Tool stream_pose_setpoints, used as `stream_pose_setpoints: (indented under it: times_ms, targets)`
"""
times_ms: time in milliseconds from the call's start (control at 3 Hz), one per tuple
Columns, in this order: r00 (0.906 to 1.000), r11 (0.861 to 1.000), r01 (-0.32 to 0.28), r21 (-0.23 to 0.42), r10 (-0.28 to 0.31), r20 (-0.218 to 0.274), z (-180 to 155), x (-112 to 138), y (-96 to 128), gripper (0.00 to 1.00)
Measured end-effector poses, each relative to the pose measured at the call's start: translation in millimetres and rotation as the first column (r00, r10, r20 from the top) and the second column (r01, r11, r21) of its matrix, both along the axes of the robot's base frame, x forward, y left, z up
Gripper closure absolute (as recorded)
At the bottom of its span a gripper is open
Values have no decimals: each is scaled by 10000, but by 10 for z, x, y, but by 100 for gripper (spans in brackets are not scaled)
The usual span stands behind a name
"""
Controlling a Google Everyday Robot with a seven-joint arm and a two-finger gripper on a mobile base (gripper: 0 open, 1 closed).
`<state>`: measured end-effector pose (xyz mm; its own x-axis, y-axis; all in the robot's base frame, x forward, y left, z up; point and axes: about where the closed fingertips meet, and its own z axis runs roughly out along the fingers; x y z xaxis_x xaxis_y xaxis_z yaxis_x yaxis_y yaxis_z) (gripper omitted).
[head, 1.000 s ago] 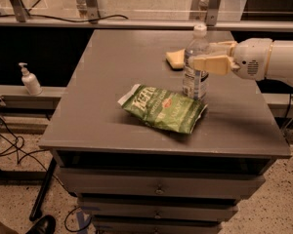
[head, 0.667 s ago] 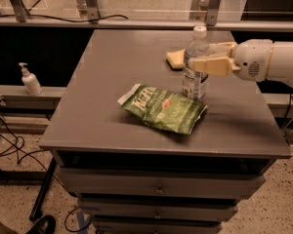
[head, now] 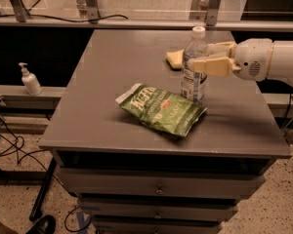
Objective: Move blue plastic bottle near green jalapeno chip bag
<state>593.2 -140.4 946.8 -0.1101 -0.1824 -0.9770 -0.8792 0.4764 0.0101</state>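
Gripper [head: 202, 56] opens beside the upright blue plastic bottle [head: 193, 84]; green jalapeno chip bag [head: 161, 110] just beside it.

Grey table [head: 102, 126] with drawers beneath, standing on a speckled floor [head: 14, 199]. Yellow sponge [head: 174, 58] lying on the table's far right part, just behind the gripper [head: 201, 56] that reaches in from the right. White pump-dispenser bottle [head: 30, 80] upright on a ledge to the left; black cables [head: 4, 145] trailing below it.

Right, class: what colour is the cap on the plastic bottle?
White cap, clearest in the camera view; the gripper opens beside the blue plastic bottle at mid-height.
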Motion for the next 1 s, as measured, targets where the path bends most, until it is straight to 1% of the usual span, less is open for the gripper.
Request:
stream_pose_setpoints:
  times_ms: [333, 667, 1000]
  targets:
    - [9999, 9999, -135, 38, 135, 45, 13, -14, 10, 12]
    - [9997, 9997, -222, 56, 221, 87, 19, -28, 15, 0]
    - [9997, 9997, -229, 53, 228, 93, 20, -31, 14, 0]
